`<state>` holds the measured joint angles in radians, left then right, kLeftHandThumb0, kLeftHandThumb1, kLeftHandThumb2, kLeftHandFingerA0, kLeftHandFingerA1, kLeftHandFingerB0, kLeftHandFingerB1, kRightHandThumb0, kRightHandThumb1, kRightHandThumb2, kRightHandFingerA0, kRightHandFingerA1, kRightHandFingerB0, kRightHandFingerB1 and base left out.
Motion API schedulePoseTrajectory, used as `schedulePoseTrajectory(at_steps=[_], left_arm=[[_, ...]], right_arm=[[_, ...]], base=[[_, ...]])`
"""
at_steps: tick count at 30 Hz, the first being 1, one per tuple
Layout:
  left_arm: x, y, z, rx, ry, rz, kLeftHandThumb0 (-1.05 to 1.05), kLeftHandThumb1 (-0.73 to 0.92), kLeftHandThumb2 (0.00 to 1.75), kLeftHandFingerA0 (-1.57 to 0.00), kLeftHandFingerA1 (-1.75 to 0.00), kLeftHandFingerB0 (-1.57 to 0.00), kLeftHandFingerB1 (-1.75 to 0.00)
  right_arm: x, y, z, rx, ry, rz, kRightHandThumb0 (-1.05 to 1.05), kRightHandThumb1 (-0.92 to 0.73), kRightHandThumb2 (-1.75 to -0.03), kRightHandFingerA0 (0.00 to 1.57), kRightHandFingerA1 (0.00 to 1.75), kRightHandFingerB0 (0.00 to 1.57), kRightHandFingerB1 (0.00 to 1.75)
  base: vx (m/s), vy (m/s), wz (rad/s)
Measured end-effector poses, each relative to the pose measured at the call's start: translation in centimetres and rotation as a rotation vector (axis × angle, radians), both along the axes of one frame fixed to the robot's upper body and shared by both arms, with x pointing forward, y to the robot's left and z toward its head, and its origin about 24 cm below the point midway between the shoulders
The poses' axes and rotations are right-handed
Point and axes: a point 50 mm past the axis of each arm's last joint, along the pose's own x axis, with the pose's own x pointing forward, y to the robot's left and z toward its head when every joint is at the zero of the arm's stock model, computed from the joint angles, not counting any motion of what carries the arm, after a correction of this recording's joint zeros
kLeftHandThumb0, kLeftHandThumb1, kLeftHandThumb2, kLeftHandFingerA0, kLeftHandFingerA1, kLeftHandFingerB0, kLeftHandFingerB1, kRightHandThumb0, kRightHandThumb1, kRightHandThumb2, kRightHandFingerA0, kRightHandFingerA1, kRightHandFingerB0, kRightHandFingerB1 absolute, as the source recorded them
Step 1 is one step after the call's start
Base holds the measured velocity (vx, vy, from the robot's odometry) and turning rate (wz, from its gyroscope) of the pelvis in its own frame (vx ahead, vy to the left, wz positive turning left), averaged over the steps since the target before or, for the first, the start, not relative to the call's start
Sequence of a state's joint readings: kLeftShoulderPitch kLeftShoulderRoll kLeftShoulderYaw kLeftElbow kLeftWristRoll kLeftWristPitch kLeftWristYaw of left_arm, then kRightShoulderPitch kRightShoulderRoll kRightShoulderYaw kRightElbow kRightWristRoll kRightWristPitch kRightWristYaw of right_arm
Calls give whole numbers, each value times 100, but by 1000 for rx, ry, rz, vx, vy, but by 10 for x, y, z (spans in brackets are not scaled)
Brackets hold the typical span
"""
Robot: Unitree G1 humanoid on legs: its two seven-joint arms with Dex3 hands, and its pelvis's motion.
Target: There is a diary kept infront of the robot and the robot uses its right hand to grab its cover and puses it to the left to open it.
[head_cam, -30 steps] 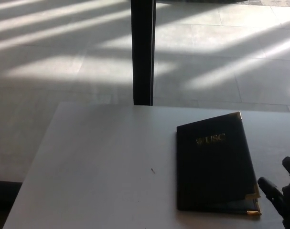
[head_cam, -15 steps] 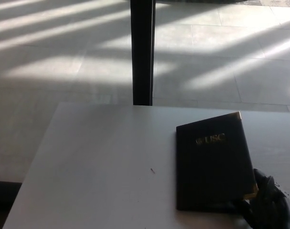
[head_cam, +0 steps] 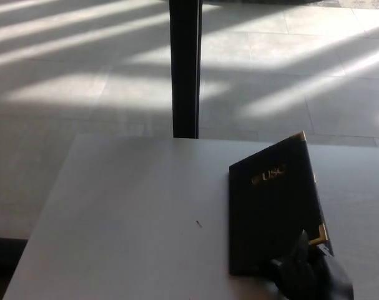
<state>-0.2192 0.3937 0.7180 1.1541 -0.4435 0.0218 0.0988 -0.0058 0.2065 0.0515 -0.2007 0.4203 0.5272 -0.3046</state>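
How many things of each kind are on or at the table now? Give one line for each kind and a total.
Diary: 1
Robot hand: 1, the right one
Table: 1
Small dark speck on the table: 1
Total: 4

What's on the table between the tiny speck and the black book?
Nothing: in the head view, only bare table lies between the speck and the diary.

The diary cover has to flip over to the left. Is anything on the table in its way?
Nothing big. Left of the diary the table is bare except for one tiny speck. The right hand is at the cover's near right corner, which is lifted.
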Motion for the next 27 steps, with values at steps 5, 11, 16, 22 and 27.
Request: schedulePoseTrajectory(at_steps=[5,11,16,22,27], left_arm=[[0,1,1,3,1,2,-105,77,164,-79,-146,-18,-107],[2,1,2,12,7,-11,-105,77,164,-106,-161,-26,-112],[3,1,3,20,13,-22,-105,78,164,-59,-135,-15,-105],[6,1,4,22,9,-31,-105,74,161,-77,-144,-13,-103],[11,0,6,25,2,-42,-105,72,161,-70,-142,-7,-101]], right_arm=[[7,15,11,-45,-49,52,-72,-92,-89,30,64,19,48],[17,23,24,-136,-104,72,-67,-92,-113,28,68,17,54],[18,27,24,-271,-133,121,-69,-92,-99,36,70,26,56],[15,28,19,-451,-183,193,-31,-65,-122,24,63,15,57],[10,31,17,-573,-237,258,-65,-92,-74,40,70,29,56]], base=[[0,0,0],[0,0,0],[0,0,0],[0,0,0],[0,0,0]])
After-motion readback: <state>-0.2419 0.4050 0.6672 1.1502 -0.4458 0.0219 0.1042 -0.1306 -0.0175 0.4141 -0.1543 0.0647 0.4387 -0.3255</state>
